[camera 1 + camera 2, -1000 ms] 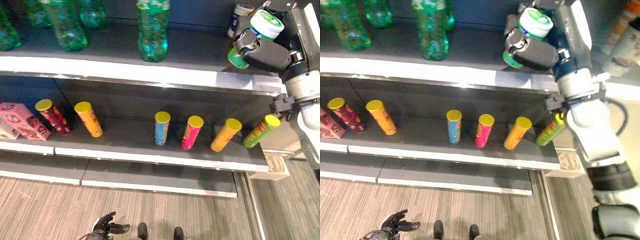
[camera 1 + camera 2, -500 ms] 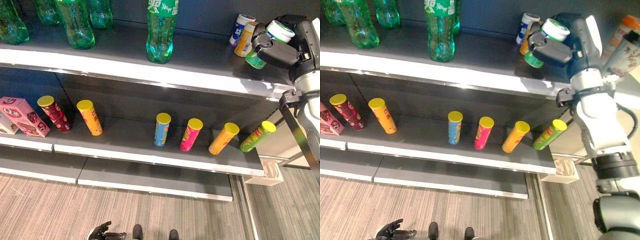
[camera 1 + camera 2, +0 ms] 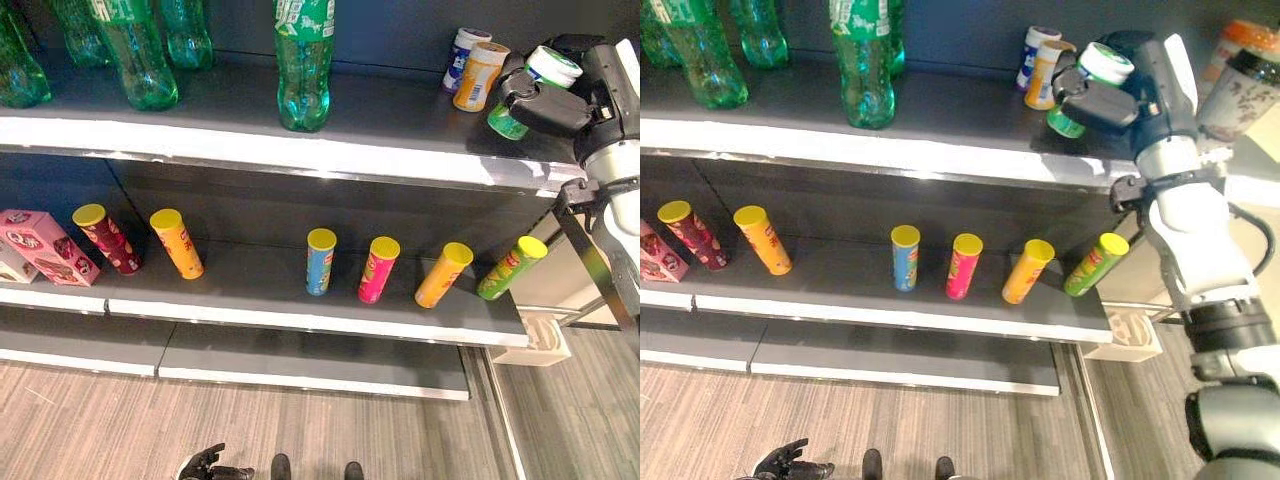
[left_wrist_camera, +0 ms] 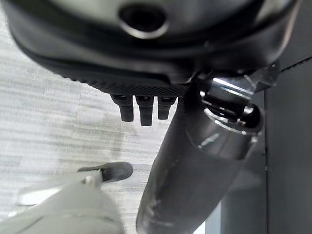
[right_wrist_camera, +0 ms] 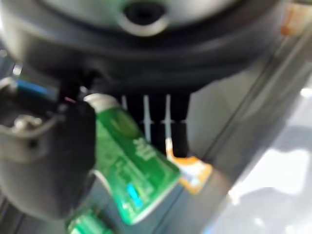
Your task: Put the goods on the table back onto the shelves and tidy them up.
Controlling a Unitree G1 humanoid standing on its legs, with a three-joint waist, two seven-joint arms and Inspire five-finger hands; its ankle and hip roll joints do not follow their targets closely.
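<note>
Fingers of the left hand [image 3: 212, 464] hang loose and slightly spread low over the floor, holding nothing.

Farther out, the lower shelf [image 3: 300, 300] carries a row of snack tubes with yellow lids: a dark red tube [image 3: 105, 238] and an orange one [image 3: 177, 242] beside a pink box [image 3: 45, 246] at the left end, then a blue tube [image 3: 319, 262], a pink tube [image 3: 377, 270], another orange one [image 3: 442, 275] and a green tube [image 3: 511, 267] toward the right. This row looks stocked, though the tubes are spaced unevenly.

Beyond that, the upper shelf [image 3: 330, 145] holds several green bottles [image 3: 303, 65] on its left and middle part. At its right end the right hand [image 3: 545, 100] is curled round a green canister with a white lid [image 3: 1084, 88], which is tilted over the shelf board, just beside an orange cup [image 3: 474, 77] and a small blue and white container [image 3: 460, 55] already standing at the back. Whether its base touches the board cannot be told.

Judging from this, the canister is close to placed: it needs setting upright next to the two containers and letting go. How many goods remain on the table cannot be judged.
</note>
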